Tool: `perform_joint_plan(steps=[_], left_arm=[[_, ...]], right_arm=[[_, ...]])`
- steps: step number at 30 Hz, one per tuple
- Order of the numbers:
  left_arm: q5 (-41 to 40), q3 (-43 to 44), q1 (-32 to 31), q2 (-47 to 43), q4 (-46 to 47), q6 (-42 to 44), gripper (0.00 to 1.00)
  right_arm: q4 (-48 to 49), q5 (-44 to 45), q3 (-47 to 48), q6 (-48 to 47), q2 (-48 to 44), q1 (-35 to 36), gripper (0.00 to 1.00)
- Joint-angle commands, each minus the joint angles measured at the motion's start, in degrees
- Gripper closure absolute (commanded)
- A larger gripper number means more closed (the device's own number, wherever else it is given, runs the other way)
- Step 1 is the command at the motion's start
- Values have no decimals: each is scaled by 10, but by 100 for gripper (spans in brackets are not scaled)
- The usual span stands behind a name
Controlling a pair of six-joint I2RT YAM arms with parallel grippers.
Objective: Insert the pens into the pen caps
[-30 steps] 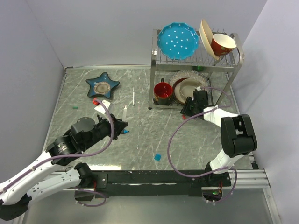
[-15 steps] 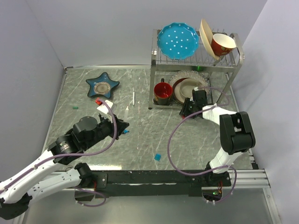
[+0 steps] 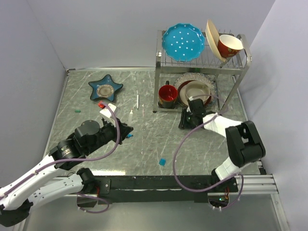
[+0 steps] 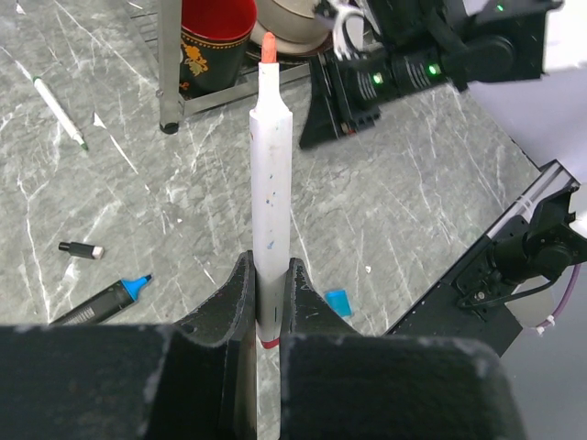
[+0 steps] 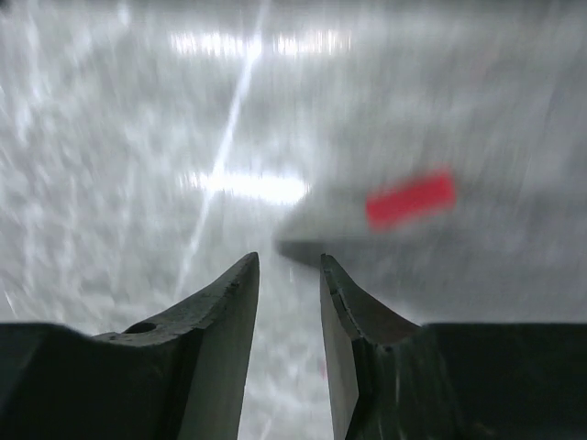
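Observation:
In the left wrist view my left gripper (image 4: 266, 266) is shut on a white pen (image 4: 271, 165) whose red tip points toward the dish rack. On the table beneath lie a black marker with a blue end (image 4: 105, 301), a small black cap (image 4: 81, 249), a bright blue cap (image 4: 337, 302) and a thin white pen (image 4: 60, 112). From above, the blue cap (image 3: 162, 161) sits near the front edge and a teal cap (image 3: 77, 111) at the left. My right gripper (image 3: 184, 122) hangs low before the rack, open a little (image 5: 289, 261) with nothing between its fingers. A blurred red piece (image 5: 410, 199) lies just ahead of it.
A metal dish rack (image 3: 202, 62) at the back right holds a blue plate, bowls and a red mug (image 3: 167, 95). A blue star-shaped dish (image 3: 105, 88) sits at the back left. A white part with a red mark (image 3: 107, 109) sits on my left arm.
My right gripper has swung left and toward the near side, away from the rack's lower shelf, and its jaws have narrowed. The left gripper keeps its hold on the pen, barely moving.

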Motion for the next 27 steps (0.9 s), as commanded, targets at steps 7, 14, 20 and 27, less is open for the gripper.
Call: perform_joint_plan(steps=[7, 14, 20, 27], left_arm=[[17, 4, -1, -6, 10, 7, 99], [22, 0, -1, -19, 15, 4, 99], [22, 0, -1, -23, 14, 5, 99], [35, -4, -2, -24, 20, 6, 99]], right_arm=[[-135, 177, 37, 218, -83, 24, 56], [-237, 235, 120, 381, -19, 24, 58], [-347, 278, 216, 465, 63, 25, 58], [-356, 309, 235, 497, 93, 21, 59]])
